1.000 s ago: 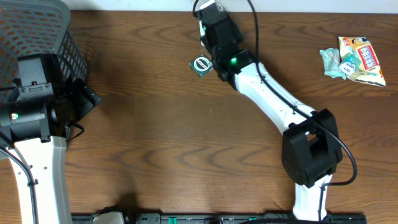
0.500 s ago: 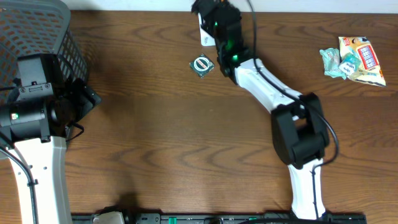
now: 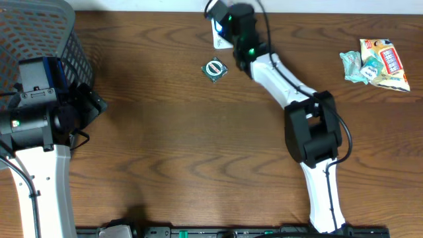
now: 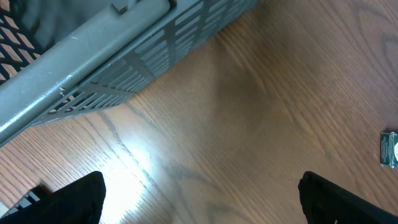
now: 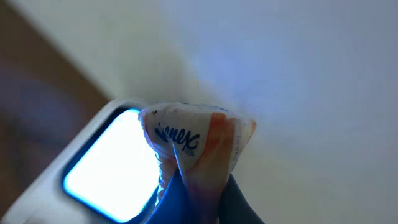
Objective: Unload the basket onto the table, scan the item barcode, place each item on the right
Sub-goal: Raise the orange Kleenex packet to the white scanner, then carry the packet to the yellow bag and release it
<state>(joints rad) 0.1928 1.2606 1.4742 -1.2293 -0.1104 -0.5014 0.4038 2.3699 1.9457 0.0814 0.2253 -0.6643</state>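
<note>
Scene: A wooden table (image 3: pixel 165 145) seen from above, with one robot arm at each side.
Right claw: The right gripper (image 5: pixel 202 198) is pinched tight on a small tissue pack (image 5: pixel 199 146), gripping its lower end. The pack is white and orange with a blue Kleenex logo.
Where the item is: The tissue pack is up off the table at the far edge, held just in front of the scanner (image 5: pixel 99 168), a white device whose window glows bright blue-white. In the right wrist view the pack overlaps the right edge of the window; whether the two touch cannot be told.
Left claw: The left gripper (image 4: pixel 205 202) hangs with its jaws spread wide and nothing between them, over bare wood beside a grey basket (image 4: pixel 124 56).
Other things: A small square green packet (image 3: pixel 215 69) lies on the table near the scanner. A bundle of snack packets (image 3: pixel 375 63) lies at the far right, well apart.
Barcode: None shows on the side of the pack facing the camera. Which face is turned to the window cannot be told.
Done so far: By the look of things, the item is picked up and presented to the scanner.
Left to do: Nothing here confirms a successful read. The pack probably needs to be held steady or turned until the barcode faces the window, then put away, perhaps in the basket.
</note>
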